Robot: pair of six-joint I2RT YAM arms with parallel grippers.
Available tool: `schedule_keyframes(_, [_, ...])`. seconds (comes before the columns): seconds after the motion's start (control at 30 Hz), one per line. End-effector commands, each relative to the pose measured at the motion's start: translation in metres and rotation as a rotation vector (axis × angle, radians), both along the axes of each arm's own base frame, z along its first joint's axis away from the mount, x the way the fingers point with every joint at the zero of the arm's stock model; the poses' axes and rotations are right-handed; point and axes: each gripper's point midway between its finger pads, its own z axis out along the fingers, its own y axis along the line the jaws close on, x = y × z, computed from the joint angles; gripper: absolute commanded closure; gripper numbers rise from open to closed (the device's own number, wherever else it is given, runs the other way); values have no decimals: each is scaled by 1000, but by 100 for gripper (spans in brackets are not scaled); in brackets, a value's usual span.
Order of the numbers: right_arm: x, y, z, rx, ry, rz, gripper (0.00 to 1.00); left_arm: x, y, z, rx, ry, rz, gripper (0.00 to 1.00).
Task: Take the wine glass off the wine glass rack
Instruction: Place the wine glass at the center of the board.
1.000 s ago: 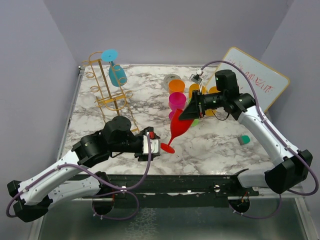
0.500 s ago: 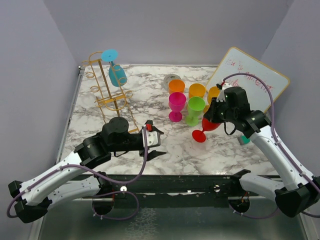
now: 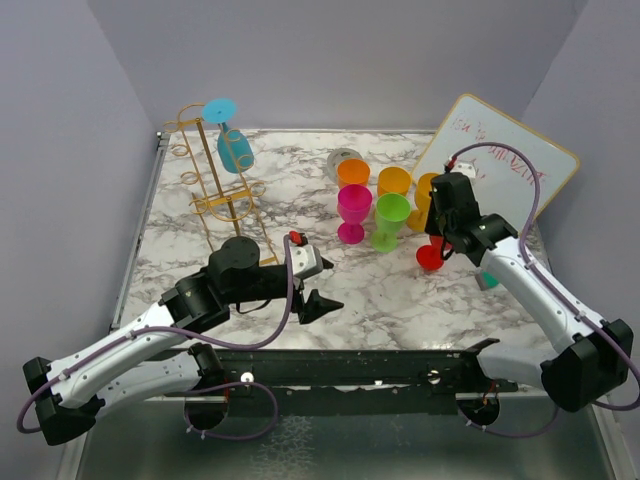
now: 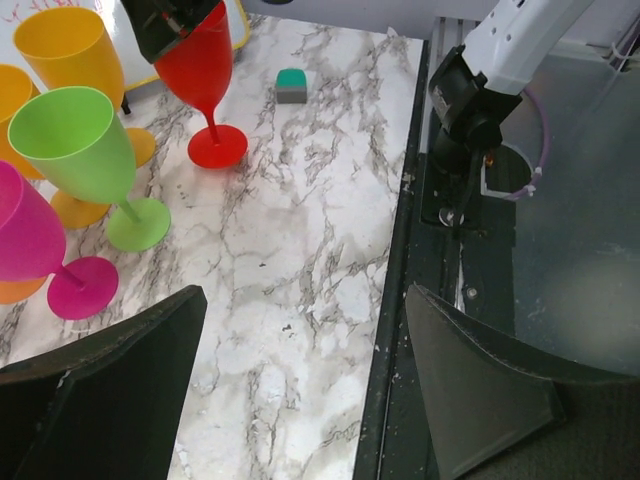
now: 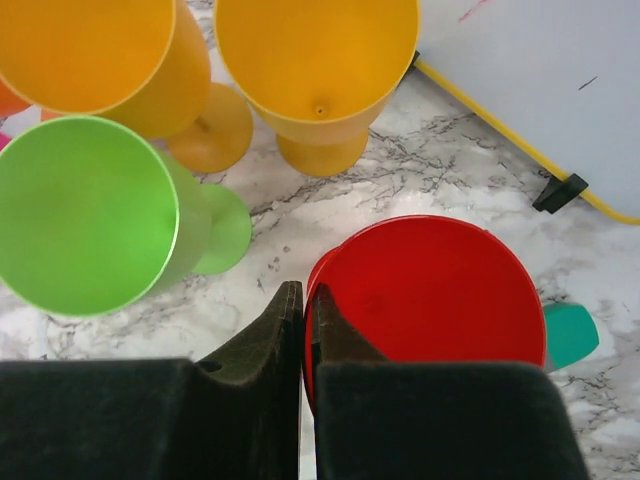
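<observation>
The gold wire wine glass rack [image 3: 213, 172] stands at the back left, with a blue wine glass [image 3: 235, 150] hanging upside down from one arm. My right gripper [image 3: 441, 236] is shut on the rim of a red wine glass [image 3: 432, 256], one finger inside the bowl and one outside [image 5: 307, 300]. The red glass [image 5: 440, 300] is upright, its foot [image 4: 217, 147] at or just above the marble, right of the green glass. My left gripper [image 3: 324, 284] is open and empty near the front edge [image 4: 305, 295].
A green glass [image 3: 390, 220], a pink glass [image 3: 353, 210] and orange glasses [image 3: 394, 181] cluster mid-table, left of the red one. A whiteboard [image 3: 510, 160] leans at the back right. A teal block [image 3: 487, 280] lies beside the right arm.
My right gripper carried the red glass from mid-table to the right and lowered it upright beside the green glass. My left gripper stayed almost where it was, near the front.
</observation>
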Motion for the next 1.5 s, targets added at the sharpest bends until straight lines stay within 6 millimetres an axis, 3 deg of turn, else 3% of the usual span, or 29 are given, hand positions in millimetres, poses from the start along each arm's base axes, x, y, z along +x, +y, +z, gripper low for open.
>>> schedule_keyframes(0.0, [25, -5, 5, 0, -101, -94, 100, -8, -5, 10, -51, 27, -39, 17])
schedule_keyframes(0.43, [43, 3, -17, -11, -94, -89, 99, 7, 8, 22, -110, 49, 106, 14])
schedule_keyframes(0.73, [41, 6, -26, -25, -47, -65, 85, 5, 7, 1, -47, 86, 97, 14])
schedule_keyframes(1.23, [42, 7, -3, -32, -63, -33, 77, 7, 10, 0, -37, 62, 104, 14])
schedule_keyframes(1.47, [40, 8, 30, -26, -93, -15, 75, 9, 5, 6, -40, 106, 118, 14])
